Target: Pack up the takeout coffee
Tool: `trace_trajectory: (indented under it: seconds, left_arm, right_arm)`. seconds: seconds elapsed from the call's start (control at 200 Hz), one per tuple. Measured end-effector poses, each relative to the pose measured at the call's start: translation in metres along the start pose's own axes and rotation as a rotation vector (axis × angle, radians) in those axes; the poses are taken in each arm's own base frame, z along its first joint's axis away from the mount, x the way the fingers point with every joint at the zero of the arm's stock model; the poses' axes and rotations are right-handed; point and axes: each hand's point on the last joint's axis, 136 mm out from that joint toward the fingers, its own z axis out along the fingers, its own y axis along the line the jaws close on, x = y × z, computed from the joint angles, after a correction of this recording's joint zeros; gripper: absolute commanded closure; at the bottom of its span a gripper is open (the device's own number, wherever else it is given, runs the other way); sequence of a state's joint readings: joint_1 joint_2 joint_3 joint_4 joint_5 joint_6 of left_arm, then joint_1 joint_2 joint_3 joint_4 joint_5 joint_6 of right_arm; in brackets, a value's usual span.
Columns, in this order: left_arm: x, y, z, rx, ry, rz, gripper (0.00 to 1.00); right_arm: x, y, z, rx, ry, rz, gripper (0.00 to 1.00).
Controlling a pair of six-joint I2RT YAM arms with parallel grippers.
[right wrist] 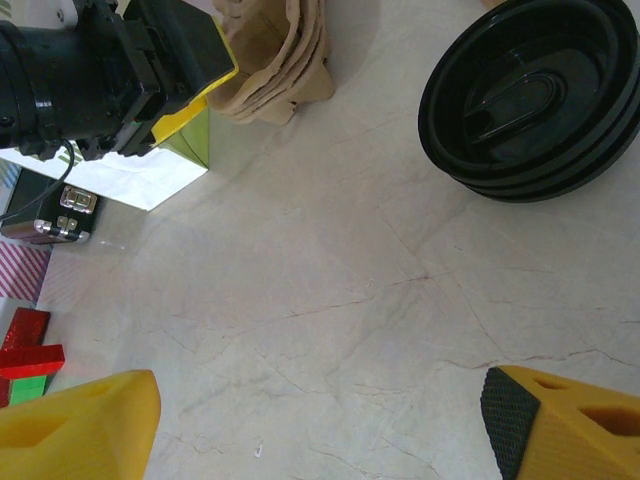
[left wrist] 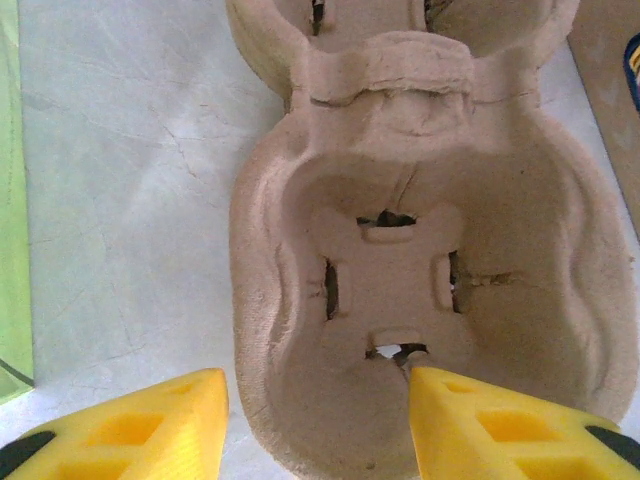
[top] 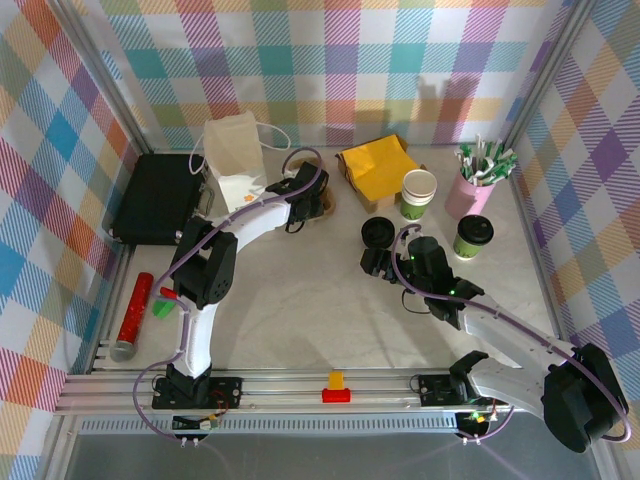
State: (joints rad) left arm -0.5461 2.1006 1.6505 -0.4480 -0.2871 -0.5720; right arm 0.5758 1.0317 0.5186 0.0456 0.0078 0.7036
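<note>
On the pale marbled table (top: 300, 310), everything is placed here from one marker: the pulp cup carrier (left wrist: 390, 290), which lies toward the rear, left of centre.

The black case (top: 155, 195) lies flat, well to the carrier's left. The white paper bag (top: 235, 155) stands upright just to its left and a little behind. A sheaf of yellow napkins (top: 378, 163) sits on a cardboard piece to its right.

The left gripper (left wrist: 316, 400) hangs directly over the carrier, its yellow fingers about half spread. One tip is outside the rim, over bare table, and the other is over the well. The wrist view does not show either tip pressing the pulp.

The right gripper (right wrist: 320, 420) hovers low over bare table to the carrier's right and nearer the arm bases. Its jaws are wide, with nothing between them.

Farther right of the carrier stands a pink cup (top: 468, 198) stuffed with wrapped sticks. The lidless cup (top: 419, 195) is just beside it, on the carrier's side.

The takeout coffee (top: 473, 235) — black lid on, upright — stands well to the carrier's right. It is in front of the pink cup and apart from both grippers.

A stack of black lids (top: 378, 232) lies between the carrier and the coffee, just beyond the right gripper's tips.

Well to the carrier's left and nearer the bases lie a red tube (top: 135, 315) and — beside it — a small green block (top: 163, 308).
</note>
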Motion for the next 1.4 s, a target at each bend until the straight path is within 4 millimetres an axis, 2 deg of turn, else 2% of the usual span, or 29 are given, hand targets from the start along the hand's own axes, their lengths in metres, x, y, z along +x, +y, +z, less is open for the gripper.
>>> trace_trajectory:
  seconds: [0.12,0.43,0.86,1.26,1.4]
  left_arm:
    - [0.0,0.002,0.001,-0.011,-0.002,-0.005,0.49]
    - [0.002,0.001,0.006,-0.017,0.005,-0.002,0.66]
    - [0.006,0.003,0.006,-0.021,0.022,0.011,0.8]
    - [0.026,0.017,-0.015,-0.004,0.074,0.021,0.8]
    - [0.032,0.019,-0.02,0.011,0.092,0.02,0.74]
  right_arm:
    - [0.0,0.0,0.0,0.0,0.0,0.0,0.15]
    - [0.0,0.0,0.0,0.0,0.0,0.0,0.15]
    - [0.003,-0.003,0.003,0.011,0.012,0.002,0.16]
    - [0.003,-0.003,0.003,0.021,0.024,0.003,0.18]
    - [-0.012,0.01,0.009,0.035,0.039,0.012,0.19]
